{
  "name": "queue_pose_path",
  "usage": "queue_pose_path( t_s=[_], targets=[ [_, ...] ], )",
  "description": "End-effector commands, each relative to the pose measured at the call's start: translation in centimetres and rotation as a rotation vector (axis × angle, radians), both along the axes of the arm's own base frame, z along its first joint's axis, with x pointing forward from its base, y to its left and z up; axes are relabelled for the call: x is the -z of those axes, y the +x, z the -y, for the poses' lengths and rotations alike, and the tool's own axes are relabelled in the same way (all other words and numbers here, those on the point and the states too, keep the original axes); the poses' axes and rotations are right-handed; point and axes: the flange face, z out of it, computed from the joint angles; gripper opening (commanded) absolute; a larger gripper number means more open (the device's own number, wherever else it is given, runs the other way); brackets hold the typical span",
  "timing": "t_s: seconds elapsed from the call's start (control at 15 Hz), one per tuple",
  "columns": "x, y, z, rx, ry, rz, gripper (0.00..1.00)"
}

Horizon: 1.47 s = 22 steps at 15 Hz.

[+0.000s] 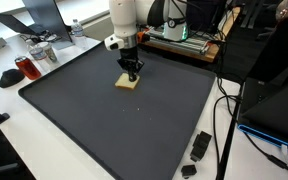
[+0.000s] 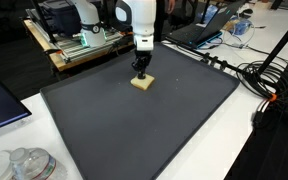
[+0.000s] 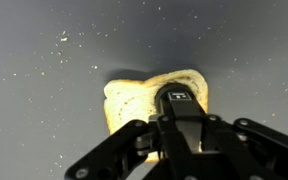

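Observation:
A pale, toast-like slice of bread (image 1: 127, 83) (image 2: 141, 84) lies flat near the far middle of a large dark mat (image 1: 134, 125) (image 2: 144, 125). My gripper (image 1: 133, 73) (image 2: 141, 72) points straight down over the slice, jaws slightly open. In the wrist view the held dark object's tip sits over the slice's right half (image 3: 129, 100), touching it or just above it; I cannot tell which. A dark object shows between the fingers. The gripper body hides the slice's near edge.
A red drink can, a plastic bottle (image 1: 42, 52) and a laptop (image 1: 44, 15) stand off the mat. Small black parts (image 1: 200, 147) lie by one corner. Cables (image 2: 259, 80) run along the mat's side, plastic bottles sit at another corner.

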Motion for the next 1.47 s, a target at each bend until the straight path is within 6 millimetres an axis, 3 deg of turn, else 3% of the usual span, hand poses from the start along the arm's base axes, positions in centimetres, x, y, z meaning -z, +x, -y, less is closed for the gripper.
queue_pose_path(
  t_s=[0.0, 0.2, 0.67, 0.87, 1.13, 1.4],
  targets=[
    [2.7, -0.8, 0.2, -0.132, 0.097, -0.084, 0.05],
    [2.6, -0.6, 0.5, -0.244, 0.087, -0.078, 0.05],
    [2.3, -1.6, 0.8, -0.014, -0.087, 0.006, 0.05],
    [3.0, -1.7, 0.4, 0.027, -0.017, -0.023, 0.05],
    [3.9, -1.4, 1.7, 0.078, 0.056, -0.041, 0.05],
    [4.7, -2.3, 2.2, 0.097, 0.054, -0.021, 0.05]
  ],
)
